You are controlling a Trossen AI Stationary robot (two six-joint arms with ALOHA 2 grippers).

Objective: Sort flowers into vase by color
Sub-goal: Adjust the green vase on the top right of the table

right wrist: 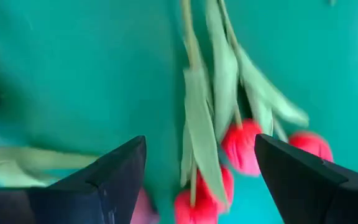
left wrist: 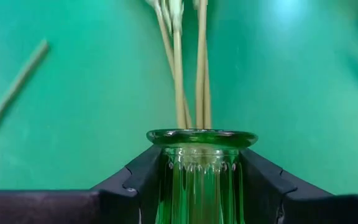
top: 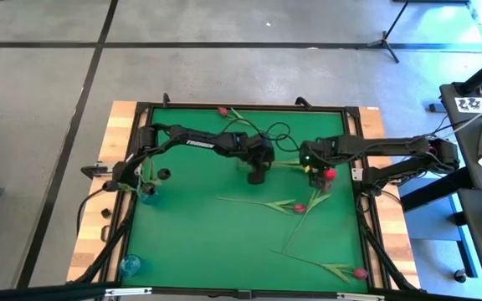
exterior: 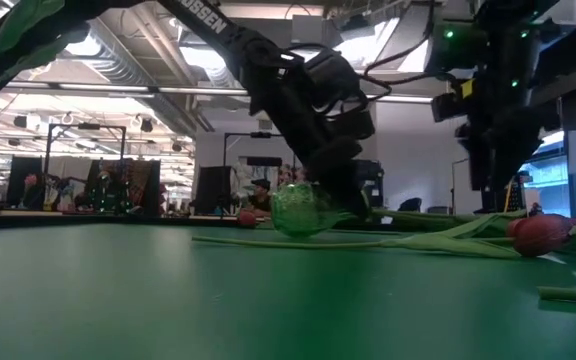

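Note:
A green ribbed glass vase (left wrist: 201, 186) lies tipped toward the table's right near the table's middle (top: 256, 176), its round body on the felt (exterior: 303, 210). Several thin stems (left wrist: 179, 74) run out of its mouth to a bunch of red tulips (right wrist: 241, 146) beside it (top: 330, 174). My left gripper (left wrist: 201, 155) is shut on the vase. My right gripper (right wrist: 201, 168) is open and hovers over the red heads (top: 316, 177), one finger on each side of them. My left gripper pinches the green vase just below its rim (left wrist: 202, 138), one finger (left wrist: 135, 177) on each side of the neck. The fingers lie along the vase, slanting down from the table's left. The vase is tipped over, its body on the table.
Loose tulips lie on the green felt: one red by the far edge (top: 224, 110), one in the middle (top: 299, 207), one near the right corner (top: 360, 272). Two blue vases stand at the left (top: 146, 194) and near-left (top: 130, 266). A black border frames the felt.

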